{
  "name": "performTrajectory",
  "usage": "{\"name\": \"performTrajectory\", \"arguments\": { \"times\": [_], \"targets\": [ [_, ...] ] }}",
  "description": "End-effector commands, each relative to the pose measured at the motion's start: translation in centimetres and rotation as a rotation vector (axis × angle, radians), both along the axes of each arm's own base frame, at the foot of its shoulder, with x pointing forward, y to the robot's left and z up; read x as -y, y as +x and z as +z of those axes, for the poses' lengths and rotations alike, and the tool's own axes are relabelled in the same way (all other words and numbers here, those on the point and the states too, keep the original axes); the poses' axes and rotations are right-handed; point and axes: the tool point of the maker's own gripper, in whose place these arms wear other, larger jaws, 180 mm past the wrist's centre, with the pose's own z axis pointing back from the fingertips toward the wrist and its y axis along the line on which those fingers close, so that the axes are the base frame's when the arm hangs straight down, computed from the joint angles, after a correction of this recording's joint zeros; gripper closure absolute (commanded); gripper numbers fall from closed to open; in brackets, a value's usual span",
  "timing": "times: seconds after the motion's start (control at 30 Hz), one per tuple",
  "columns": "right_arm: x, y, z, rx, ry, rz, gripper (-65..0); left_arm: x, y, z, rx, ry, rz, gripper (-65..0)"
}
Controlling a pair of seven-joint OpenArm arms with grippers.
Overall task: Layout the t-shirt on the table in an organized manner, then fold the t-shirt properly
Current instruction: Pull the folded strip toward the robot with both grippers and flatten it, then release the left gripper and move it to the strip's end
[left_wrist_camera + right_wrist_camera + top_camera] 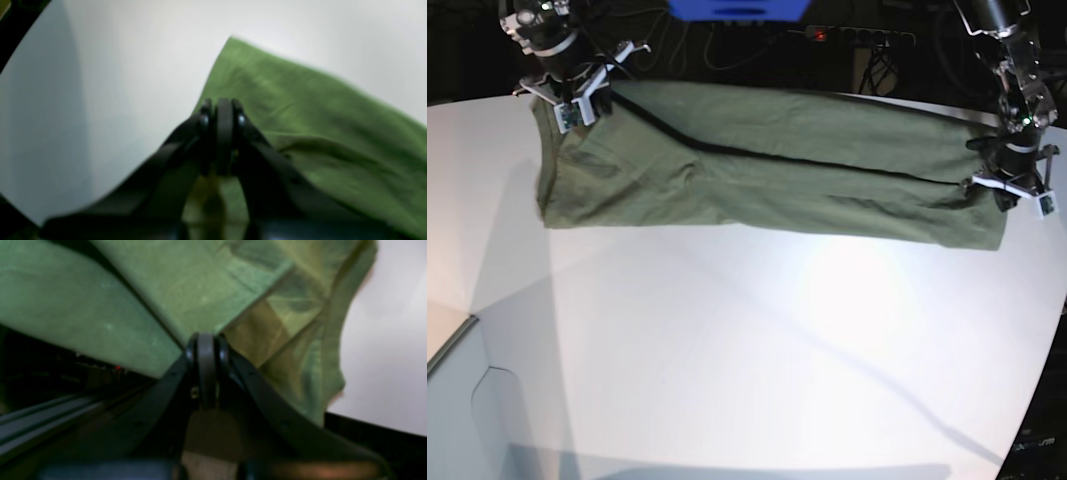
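Nearest, bare smooth white tabletop (757, 340) with a curved edge. Beyond it, spread wide between both sets of fingers, the plain olive-green cotton t-shirt (767, 170), lower half draped on the tabletop. Left gripper (223, 110) pressed together, pinching one end of the t-shirt. Farthest back, right gripper (206, 346) pinching the other end.

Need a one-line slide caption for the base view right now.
Both grippers, left and right, hold the olive t-shirt stretched over the white table.
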Motion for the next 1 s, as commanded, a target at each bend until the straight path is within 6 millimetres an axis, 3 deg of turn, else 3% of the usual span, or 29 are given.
{"name": "performTrajectory", "arguments": {
  "times": [0.0,0.3,0.43,0.57,0.73,0.97],
  "targets": [
    [0.0,1.1,0.7,0.044,0.008,0.003,0.0,-0.8,1.0,1.6,0.052,0.027,-0.001,0.0],
    [0.4,1.8,-2.0,-0.008,0.025,0.002,-1.4,-1.0,0.0,0.6,0.012,0.023,0.003,-1.4],
    [1.3,1.7,-2.2,-0.011,0.011,-0.017,-14.8,-1.0,-0.7,-0.6,-0.019,0.006,0.011,-15.5],
    [3.7,2.4,0.0,0.048,-0.034,-0.081,-25.5,-1.1,-1.2,-0.8,-0.027,0.009,0.01,-31.9],
    [5.3,3.4,2.3,0.115,-0.062,-0.152,-28.9,-1.1,-1.4,-0.8,-0.029,0.011,0.009,-44.4],
    [3.5,3.8,1.6,0.109,-0.017,-0.14,-28.9,-4.4,-2.9,0.0,-0.004,0.016,0.126,-50.5]
  ]
}}
